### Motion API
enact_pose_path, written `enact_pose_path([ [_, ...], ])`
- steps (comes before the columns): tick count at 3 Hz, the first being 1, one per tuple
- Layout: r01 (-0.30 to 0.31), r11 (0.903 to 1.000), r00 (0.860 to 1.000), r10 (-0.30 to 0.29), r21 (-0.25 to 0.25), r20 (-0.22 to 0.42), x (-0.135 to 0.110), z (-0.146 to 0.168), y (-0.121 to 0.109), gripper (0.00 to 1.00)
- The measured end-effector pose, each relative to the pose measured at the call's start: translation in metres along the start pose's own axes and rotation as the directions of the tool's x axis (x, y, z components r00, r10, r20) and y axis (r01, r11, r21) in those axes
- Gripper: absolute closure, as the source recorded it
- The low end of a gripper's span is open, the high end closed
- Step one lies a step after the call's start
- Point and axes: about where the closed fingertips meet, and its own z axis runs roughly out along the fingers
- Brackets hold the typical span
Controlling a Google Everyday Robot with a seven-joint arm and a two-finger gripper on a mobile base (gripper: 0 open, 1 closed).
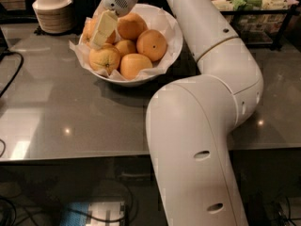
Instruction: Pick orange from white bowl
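Note:
The white bowl (172, 45) with crinkled paper lining stands at the back of the grey table and holds several oranges. The largest oranges lie at the right (151, 44) and the top middle (131, 25); others lie at the front (134, 65) and front left (104, 59). My gripper (99, 36) reaches down from the white arm into the left side of the bowl, right in front of an orange at the bowl's left edge (88, 30), which it partly hides.
A stack of small beige bowls (52, 11) stands at the back left. A black rack with packaged snacks (256, 11) is at the back right. A dark cable (11, 74) lies at the left. My arm's large white links (197, 126) cover the table's right half.

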Motion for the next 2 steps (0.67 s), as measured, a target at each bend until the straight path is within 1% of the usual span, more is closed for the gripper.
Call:
enact_pose_path([
  [1,0.0,1.0,1.0,0.0,0.0,0.0,0.0,0.0,0.0,0.0],
  [2,0.001,1.0,1.0,-0.001,0.003,0.001,-0.0014,0.0009,-0.0009,0.0],
])
